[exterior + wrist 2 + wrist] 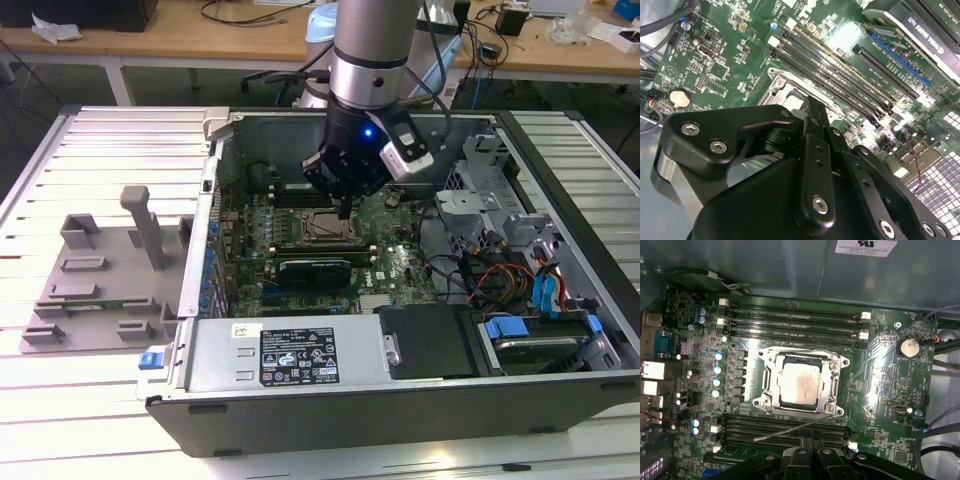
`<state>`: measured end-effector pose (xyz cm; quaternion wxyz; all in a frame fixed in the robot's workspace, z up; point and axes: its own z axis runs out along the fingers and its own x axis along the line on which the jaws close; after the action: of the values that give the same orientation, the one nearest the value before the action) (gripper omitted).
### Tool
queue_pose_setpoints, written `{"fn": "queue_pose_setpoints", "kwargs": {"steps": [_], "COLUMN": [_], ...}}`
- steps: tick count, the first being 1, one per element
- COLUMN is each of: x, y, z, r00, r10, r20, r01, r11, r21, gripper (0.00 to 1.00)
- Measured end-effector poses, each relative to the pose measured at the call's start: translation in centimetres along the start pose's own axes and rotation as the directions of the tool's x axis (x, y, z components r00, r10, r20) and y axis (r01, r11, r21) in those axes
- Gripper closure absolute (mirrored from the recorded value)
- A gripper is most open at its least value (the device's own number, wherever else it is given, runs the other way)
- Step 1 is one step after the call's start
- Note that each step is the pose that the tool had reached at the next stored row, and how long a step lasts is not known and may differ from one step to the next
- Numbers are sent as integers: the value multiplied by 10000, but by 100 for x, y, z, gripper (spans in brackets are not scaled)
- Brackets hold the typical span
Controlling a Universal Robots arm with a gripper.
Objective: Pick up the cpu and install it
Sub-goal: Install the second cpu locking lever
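In the exterior view, going left to right: the grey fixture tray lies on the slatted table at about nine o'clock from the open computer case, its posts bare. Over the middle of the case the arm reaches down, and the gripper hangs just above the motherboard.

In the first wrist view the cpu sits inside the socket frame, pale top up, at the centre of the board. The memory slots run at twelve o'clock from it, a round coin battery at about two o'clock. A thin socket lever slants free at six o'clock — the frame may not be latched.

The fingers in the second wrist view appear drawn together with nothing between them, so the claw reads as clenched and empty.

What could go wrong: if the chip rests slightly askew, pressure from above could bend the socket contacts; a low tip could also snag the loose lever.

Hard to judge: the chip's seating and the latch state — the gripper body hides most of the socket in the second wrist view.
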<state>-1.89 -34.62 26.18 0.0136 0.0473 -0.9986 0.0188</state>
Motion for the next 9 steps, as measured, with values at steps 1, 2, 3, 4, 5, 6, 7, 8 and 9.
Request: {"fn": "queue_pose_setpoints", "kwargs": {"steps": [1,2,3,4,5,6,7,8,9], "x": [1,3,7,13,25,38,44,53,62], "y": [-15,-22,-42,-65,-103,-131,-142,-156,-176], "z": [3,4,8,12,17,19,20,21,23], "r00": [10000,10000,10000,10000,10000,10000,10000,10000,10000], "r10": [0,1,1,1,-1,-6,-11,-15,-19], "r20": [0,1,0,0,5,26,42,67,88], "r01": [0,-1,-1,-1,1,7,12,20,27], "r11": [10000,10000,10000,10000,10000,9996,9990,9975,9958], "r21": [0,-1,0,-9,-60,-271,-445,-700,-912], "gripper": [89,89,89,89,89,89,89,89,89]}}
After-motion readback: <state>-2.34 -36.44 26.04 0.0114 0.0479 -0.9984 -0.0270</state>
